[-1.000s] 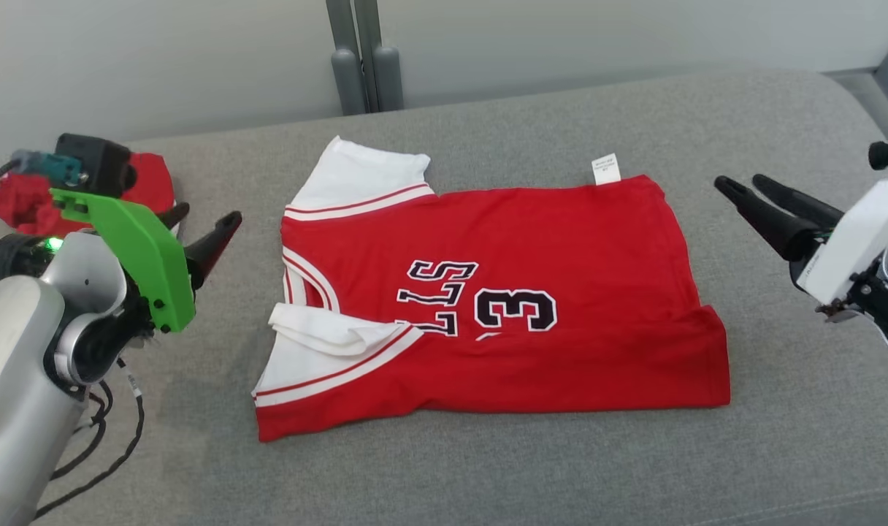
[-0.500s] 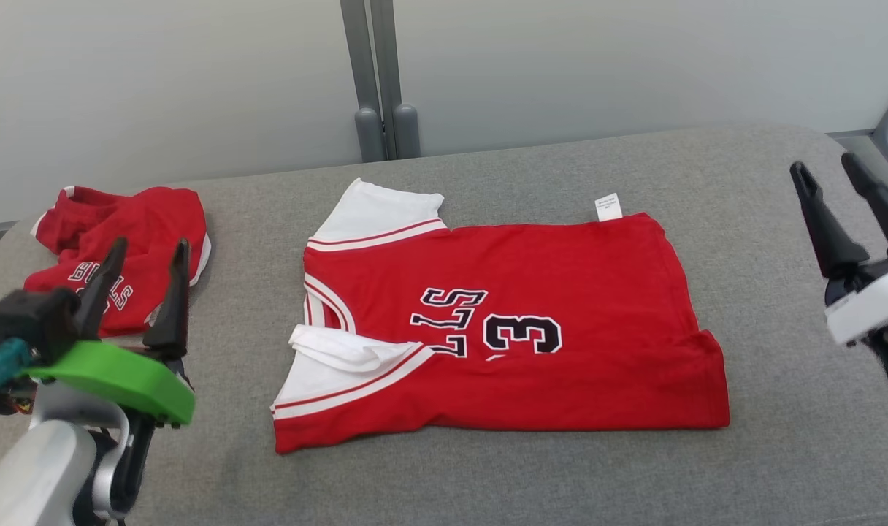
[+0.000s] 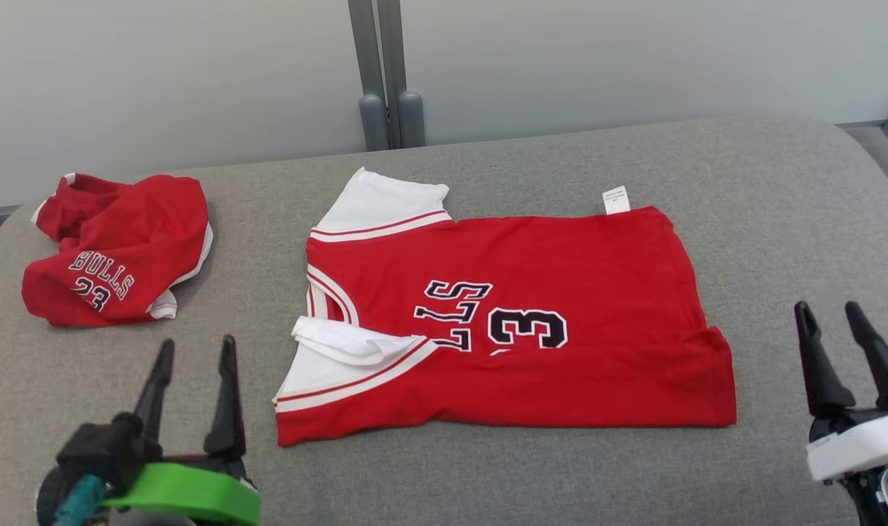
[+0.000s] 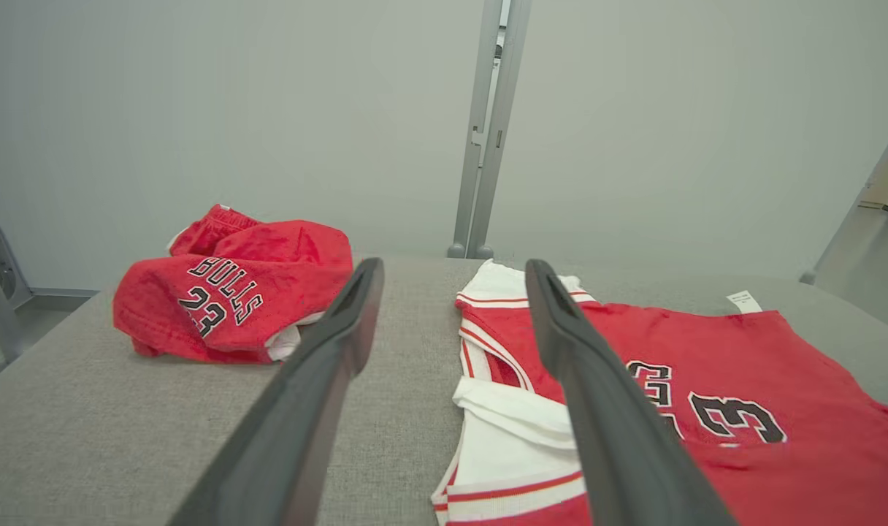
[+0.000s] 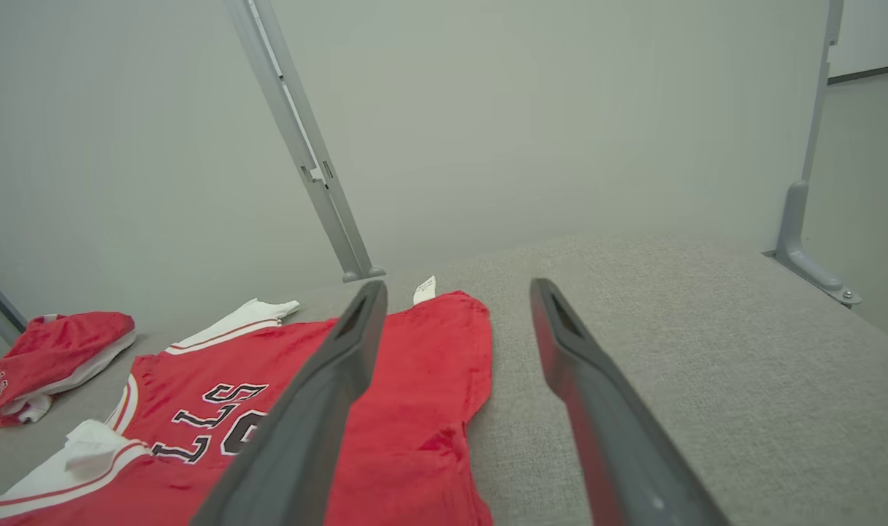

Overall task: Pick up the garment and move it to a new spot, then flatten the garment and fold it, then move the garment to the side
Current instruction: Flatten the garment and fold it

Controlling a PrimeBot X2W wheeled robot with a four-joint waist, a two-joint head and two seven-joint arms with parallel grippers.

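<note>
The garment (image 3: 561,256), a red jersey with white sleeves and black lettering, lay folded flat mid-bench (image 3: 780,183), its long axis running 9 to 3 o'clock, collar toward 9, hem toward 3. The left gripper (image 3: 198,342) at 7 o'clock and the right gripper (image 3: 827,307) at 4 o'clock stood open and empty, apart from it. A crumpled red jersey (image 3: 123,241) lay at 10 o'clock.

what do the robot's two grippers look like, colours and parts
The left gripper has two long, dark, tapering fingers above a bright green plastic plate, a black block and a teal connector. The right gripper has the same dark fingers, rising from a white housing.
</note>
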